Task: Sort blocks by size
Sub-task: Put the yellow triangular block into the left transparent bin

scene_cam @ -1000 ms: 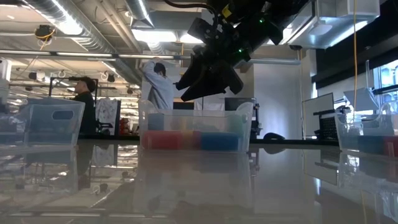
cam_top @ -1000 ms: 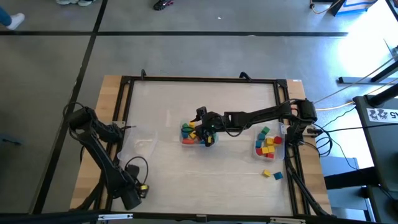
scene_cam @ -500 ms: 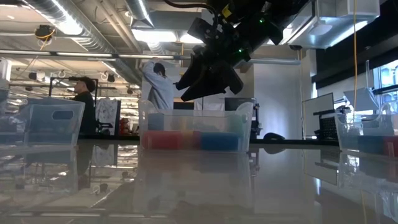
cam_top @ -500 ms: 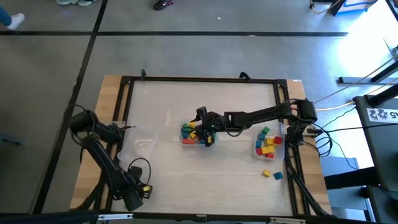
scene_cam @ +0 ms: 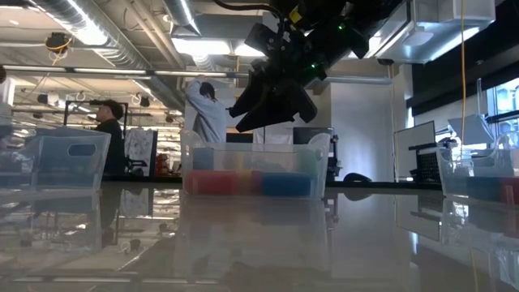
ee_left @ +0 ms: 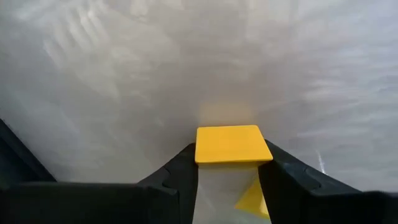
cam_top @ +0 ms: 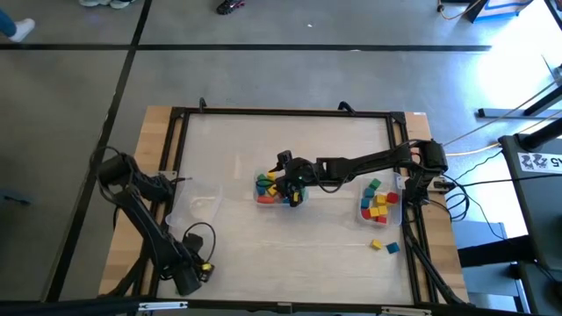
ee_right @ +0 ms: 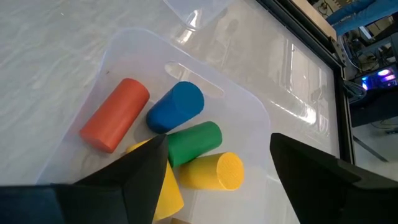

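left end effector sits near the front-left edge of the pale surface, clamped on a flat yellow wooden block; bare surface lies ahead of it. right end effector hangs over the middle clear plastic bin, fingers apart, above red, blue, green and yellow wooden cylinders. another clear plastic bin of blocks lies by the right edge.

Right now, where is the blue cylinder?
In the right wrist view, the blue cylinder lies in the middle bin, between the orange cylinder and green cylinder, under the right gripper.
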Available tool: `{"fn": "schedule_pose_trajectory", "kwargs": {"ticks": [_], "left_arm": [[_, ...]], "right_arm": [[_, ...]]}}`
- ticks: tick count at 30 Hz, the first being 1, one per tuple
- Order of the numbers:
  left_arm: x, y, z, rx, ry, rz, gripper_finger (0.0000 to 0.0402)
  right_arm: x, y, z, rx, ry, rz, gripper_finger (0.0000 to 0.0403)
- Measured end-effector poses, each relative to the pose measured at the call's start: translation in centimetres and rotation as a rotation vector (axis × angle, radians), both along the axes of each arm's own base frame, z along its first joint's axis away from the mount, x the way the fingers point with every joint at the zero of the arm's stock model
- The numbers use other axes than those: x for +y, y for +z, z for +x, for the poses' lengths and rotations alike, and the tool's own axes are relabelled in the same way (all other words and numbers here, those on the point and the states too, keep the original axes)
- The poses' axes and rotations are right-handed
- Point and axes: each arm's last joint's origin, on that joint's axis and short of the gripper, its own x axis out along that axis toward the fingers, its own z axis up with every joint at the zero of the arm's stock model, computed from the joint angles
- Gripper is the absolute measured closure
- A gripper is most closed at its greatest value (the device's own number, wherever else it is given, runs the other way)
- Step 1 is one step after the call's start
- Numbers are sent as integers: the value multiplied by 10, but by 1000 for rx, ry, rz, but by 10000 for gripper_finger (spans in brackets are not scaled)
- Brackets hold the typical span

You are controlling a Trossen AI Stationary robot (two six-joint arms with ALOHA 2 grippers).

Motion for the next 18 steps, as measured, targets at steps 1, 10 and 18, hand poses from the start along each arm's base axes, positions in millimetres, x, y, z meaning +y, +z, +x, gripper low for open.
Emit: {"fn": "schedule_pose_trajectory", "kwargs": {"ticks": [1,10,18], "left_arm": [[1,3,-1,-6,-12,-1,270],[16,46,-4,-122,-75,-92,270],[49,84,-2,-344,-103,-19,263]], "right_arm": [[0,0,0,0,0,0,116],[0,0,0,0,0,0,116],[0,0,0,0,0,0,116]]}}
